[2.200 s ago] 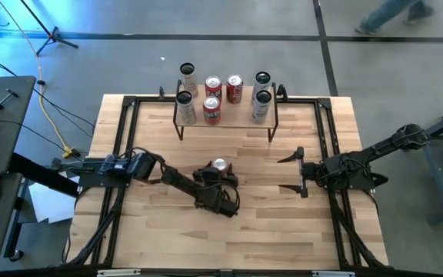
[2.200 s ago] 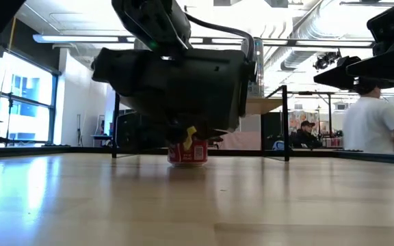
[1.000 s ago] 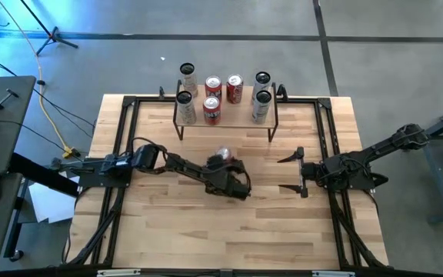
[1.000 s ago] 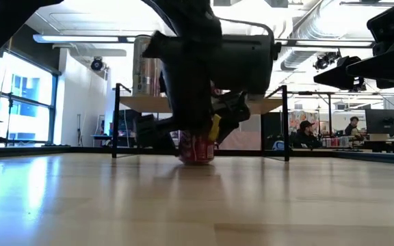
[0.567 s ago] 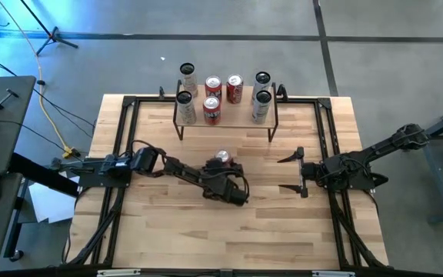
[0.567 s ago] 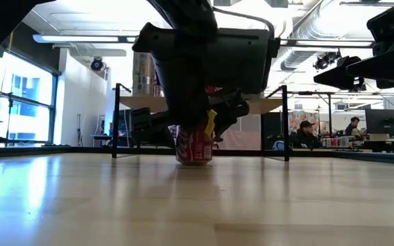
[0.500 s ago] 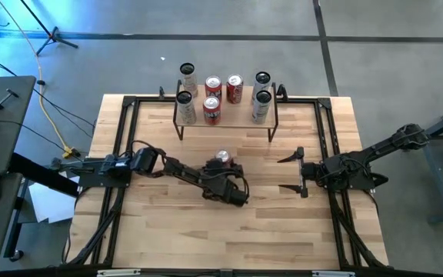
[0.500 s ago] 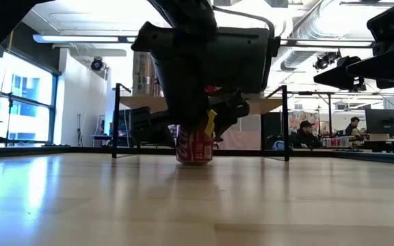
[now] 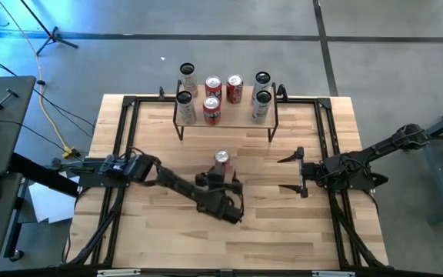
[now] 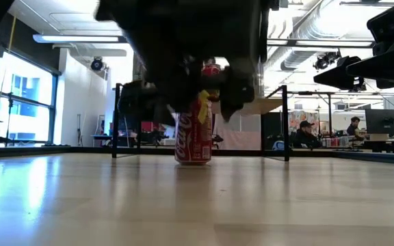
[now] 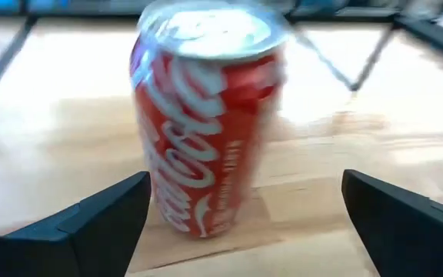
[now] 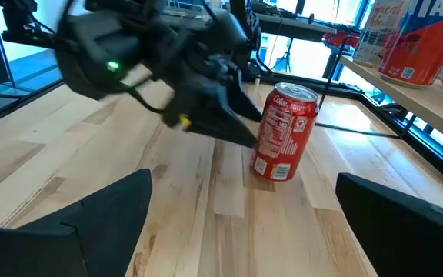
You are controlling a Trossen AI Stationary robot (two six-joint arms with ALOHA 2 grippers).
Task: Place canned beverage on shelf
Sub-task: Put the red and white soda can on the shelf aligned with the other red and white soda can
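At mid-worktop [image 9: 298, 223], the Coca-Cola can [image 9: 221, 159] stands upright, at six o'clock from the shelf [image 9: 237, 112]. A moment ago the left hand [image 9: 220, 178] was tight around it; now it has backed off with fingers spread, so the can is released, still unshelved. The right hand [image 9: 296, 171] waits open at three o'clock.

Place: I read this as an open lab or workshop hall.
Upper frame: exposed silver ceiling ducts [image 10: 320, 27].
Far left: tall bright windows [image 10: 19, 102].
Floor: grey concrete [image 9: 206, 46].
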